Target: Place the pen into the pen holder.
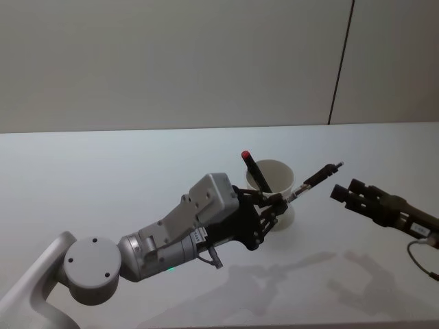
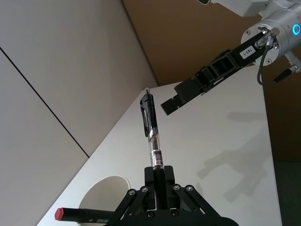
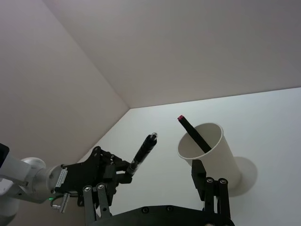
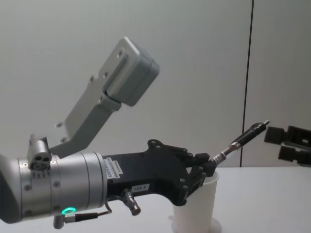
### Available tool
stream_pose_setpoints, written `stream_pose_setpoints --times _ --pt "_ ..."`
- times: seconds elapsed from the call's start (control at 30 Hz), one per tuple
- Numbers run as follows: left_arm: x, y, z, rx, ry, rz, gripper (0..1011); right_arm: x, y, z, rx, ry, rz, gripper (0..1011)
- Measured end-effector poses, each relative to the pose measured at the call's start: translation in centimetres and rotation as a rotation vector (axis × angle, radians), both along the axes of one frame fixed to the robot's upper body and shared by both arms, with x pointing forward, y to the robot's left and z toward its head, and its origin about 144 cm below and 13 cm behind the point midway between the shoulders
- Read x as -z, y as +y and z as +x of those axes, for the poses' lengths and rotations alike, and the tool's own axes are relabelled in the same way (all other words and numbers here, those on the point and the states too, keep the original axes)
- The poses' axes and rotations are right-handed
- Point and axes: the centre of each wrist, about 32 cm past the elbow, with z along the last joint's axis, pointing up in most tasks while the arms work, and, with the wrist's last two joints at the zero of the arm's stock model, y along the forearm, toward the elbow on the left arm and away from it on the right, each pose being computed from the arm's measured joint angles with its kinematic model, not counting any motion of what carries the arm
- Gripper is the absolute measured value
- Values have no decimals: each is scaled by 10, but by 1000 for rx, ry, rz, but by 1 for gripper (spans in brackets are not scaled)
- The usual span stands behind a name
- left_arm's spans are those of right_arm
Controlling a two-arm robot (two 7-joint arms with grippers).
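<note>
Two pens — one black pen with a clear section (image 1: 314, 179) held aloft, and one black red-capped pen (image 1: 255, 171) standing in the cup. One white paper cup (image 1: 280, 179) serves as pen holder. Two grippers — the left gripper (image 1: 276, 203) and the right gripper (image 1: 343, 192). One white table (image 1: 103, 185).

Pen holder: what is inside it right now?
One black marker with a red cap leans inside the pen holder, its top sticking above the rim. The cup's wall covers its lower end. The pen is outside, in the left end effector.
</note>
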Motion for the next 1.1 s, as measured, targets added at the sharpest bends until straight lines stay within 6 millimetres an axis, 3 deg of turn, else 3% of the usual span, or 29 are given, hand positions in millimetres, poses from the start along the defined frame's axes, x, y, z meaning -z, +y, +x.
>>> stream_pose_setpoints --times 0.97,1.1 --pt "0 0 0 0 0 0 131 -3 40 2 32 61 64 1002" --pt "0 0 0 0 0 0 131 -2 43 3 38 65 69 922"
